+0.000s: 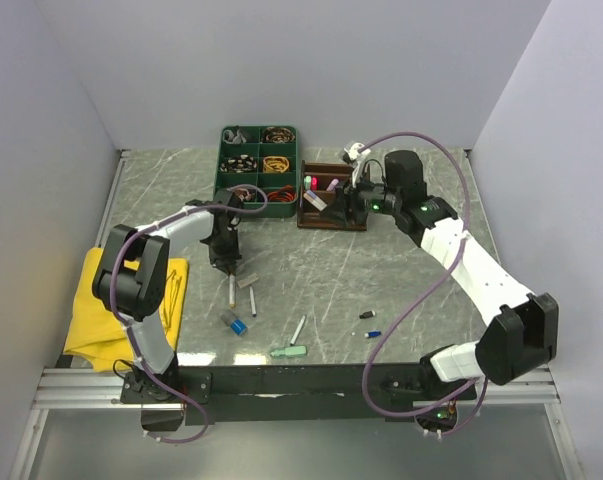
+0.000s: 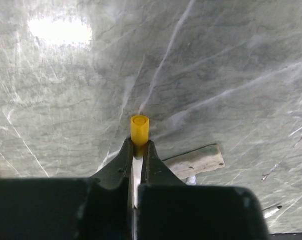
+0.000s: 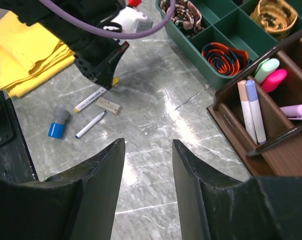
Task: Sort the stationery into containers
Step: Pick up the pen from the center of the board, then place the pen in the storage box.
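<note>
Left gripper (image 2: 139, 147) is clenching a yellow-capped marker (image 2: 139, 129) over the marble table (image 2: 216, 75). The right gripper (image 3: 148, 145) is hovering, jaws parted and empty, beside the brown organiser (image 3: 286, 165), which is holding peach and lavender highlighters (image 3: 252, 112) in one compartment and mint and pink highlighters (image 3: 269, 75) in the next.

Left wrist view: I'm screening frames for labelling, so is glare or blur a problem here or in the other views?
Left wrist view: a glare patch on the table upper left, the pen sharp, the left gripper dark and soft; right wrist view: a glare streak mid-table; top view: glare patches along the table's front edge.
</note>
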{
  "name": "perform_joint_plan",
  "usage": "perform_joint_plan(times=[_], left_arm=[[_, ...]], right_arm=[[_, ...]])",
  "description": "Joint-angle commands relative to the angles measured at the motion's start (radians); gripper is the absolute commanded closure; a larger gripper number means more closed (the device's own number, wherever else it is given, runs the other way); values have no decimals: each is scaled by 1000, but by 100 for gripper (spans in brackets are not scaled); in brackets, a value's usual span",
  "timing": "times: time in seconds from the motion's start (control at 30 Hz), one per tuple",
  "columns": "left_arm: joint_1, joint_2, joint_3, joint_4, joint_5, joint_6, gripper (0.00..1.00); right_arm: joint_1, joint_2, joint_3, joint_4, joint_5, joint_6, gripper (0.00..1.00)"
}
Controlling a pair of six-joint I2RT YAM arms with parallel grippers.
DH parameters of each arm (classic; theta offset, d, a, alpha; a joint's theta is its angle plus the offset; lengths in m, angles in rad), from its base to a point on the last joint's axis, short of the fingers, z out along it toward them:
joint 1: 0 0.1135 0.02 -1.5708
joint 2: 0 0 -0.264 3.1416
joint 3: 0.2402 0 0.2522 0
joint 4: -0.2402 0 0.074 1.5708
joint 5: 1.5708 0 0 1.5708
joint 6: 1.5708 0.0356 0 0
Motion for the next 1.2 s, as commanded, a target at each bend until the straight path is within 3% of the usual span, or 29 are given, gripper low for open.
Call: perform_joint_plan(times=[0.0,0.13,0.23,0.33,0.37,0.4,0.47,0.5,0.7,1.17], left_arm=[[11,-64,71,17,21,89,99],[34,-108,271,8,151,176,99],[38,-124,339,86,354,229,99],[49,-182,251,374,628,172,99],[50,-202,214,607,693,102,99],[51,-240,147,720,778,60,99],[49,-263,97,966,862,-50,99],[46,-268,82,1122,891,-73,99],[44,-242,128,1269,1020,-185,98],[-19,-279,79,1277,1020,-281,99]], right_arm=[[-16,-78,5,-13,3,-15,49],[-30,-103,4,-23,-12,-21,48],[-33,-114,-16,-6,-31,-14,48],[-37,-135,-61,46,-83,23,47],[-39,-141,-88,65,-134,37,46],[-46,-146,-98,100,-162,75,45],[-51,-144,-108,134,-210,123,44],[-56,-143,-118,201,-254,225,44],[-69,-74,-98,459,-319,517,40],[-30,64,43,499,-339,502,37]])
